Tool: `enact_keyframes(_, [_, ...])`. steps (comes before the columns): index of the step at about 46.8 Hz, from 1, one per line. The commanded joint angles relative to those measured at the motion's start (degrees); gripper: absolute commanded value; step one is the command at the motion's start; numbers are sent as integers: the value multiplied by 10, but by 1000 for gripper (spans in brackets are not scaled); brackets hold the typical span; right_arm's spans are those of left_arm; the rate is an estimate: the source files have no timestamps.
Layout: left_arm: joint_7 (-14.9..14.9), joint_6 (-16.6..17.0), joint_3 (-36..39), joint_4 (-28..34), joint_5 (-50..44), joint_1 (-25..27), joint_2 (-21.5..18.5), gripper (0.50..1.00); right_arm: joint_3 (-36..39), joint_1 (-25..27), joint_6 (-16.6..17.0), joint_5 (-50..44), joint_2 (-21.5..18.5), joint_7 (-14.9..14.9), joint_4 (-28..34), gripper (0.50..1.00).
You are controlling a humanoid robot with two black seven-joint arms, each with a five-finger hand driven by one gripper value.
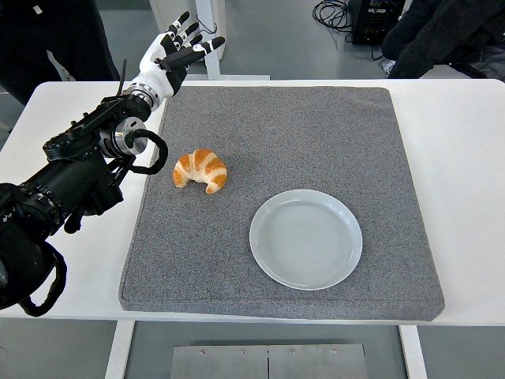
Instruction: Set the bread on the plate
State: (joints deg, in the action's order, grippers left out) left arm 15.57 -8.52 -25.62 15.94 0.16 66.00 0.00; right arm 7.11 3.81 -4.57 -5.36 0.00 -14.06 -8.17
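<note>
A golden croissant (201, 170) lies on the grey mat (316, 134), left of centre. A pale round plate (306, 238) sits on the mat to the croissant's lower right, with nothing on it. My left hand (177, 54) is raised above the mat's far left corner, its black fingers (207, 45) spread and holding nothing. It is well behind the croissant and clear of it. The black left arm (79, 170) runs in from the left edge. No right arm shows.
The mat covers most of the white table (465, 158). People in dark clothes stand at the top left (47, 39) and top right (442, 31). Cables (335, 12) lie on the floor behind the table.
</note>
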Motion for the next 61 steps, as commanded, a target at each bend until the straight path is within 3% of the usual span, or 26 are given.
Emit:
enact_keyframes(1, [1, 0, 2, 4, 0, -1, 0, 1000, 0, 0, 0, 0, 0, 0, 0, 1000])
enact_keyframes(9, [2, 15, 6, 88, 7, -8, 0, 1000, 0, 0, 0, 0, 0, 0, 0, 1000])
enact_keyframes(13, [0, 40, 22, 147, 15, -12, -30, 1000, 0, 1, 0, 0, 0, 0, 0, 1000])
enact_keyframes(21, [-2, 72, 134, 268, 21, 2, -111, 1000, 0, 1, 0, 0, 0, 0, 0, 1000])
enact_keyframes(29, [-2, 75, 208, 285, 26, 40, -146, 1000, 0, 0, 0, 0, 0, 0, 0, 1000])
enact_keyframes(37, [-12, 73, 282, 327, 90, 69, -195, 1000, 0, -1, 0, 0, 0, 0, -1, 1000])
enact_keyframes(49, [-8, 71, 287, 357, 258, 74, -235, 1000, 1, 0, 1, 0, 0, 0, -3, 1000])
enact_keyframes(61, [-9, 69, 291, 446, 374, 85, -294, 1000, 0, 0, 2, 0, 0, 0, -3, 1000])
